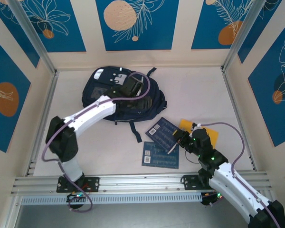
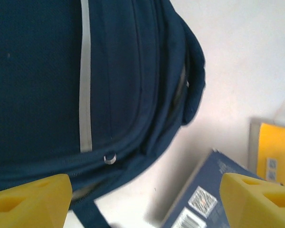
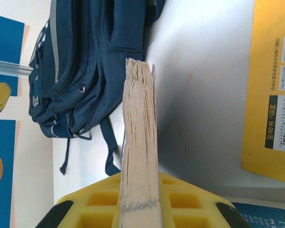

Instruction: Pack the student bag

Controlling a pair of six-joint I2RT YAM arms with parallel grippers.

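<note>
**Left tool open over the bag, right tool clamped on a book**

The student bag [image 1: 151, 105] lies flat at the back of the table [image 1: 194, 90], a little left of centre, with its dark straps trailing toward the near side. The left arm reaches across it, and the left tool [image 1: 134, 86] hangs above the bag's right side. From the left wrist, its yellow fingers [image 2: 28, 199] stand wide apart with nothing between them, and below them you see the navy fabric, a pale stripe and the bag's rounded edge.

On the right, near the front, the right tool [image 1: 179, 140] is closed on the edge of a blue book [image 1: 162, 130], which sits at an angle just below the bag's straps. The right wrist camera looks along that book's page edge, pinched between the yellow pads. A second blue book [image 1: 160, 156] lies flat just in front of the first, touching or overlapping it. A yellow book [image 1: 186, 125] lies beside the right tool, partly hidden behind it.
</note>
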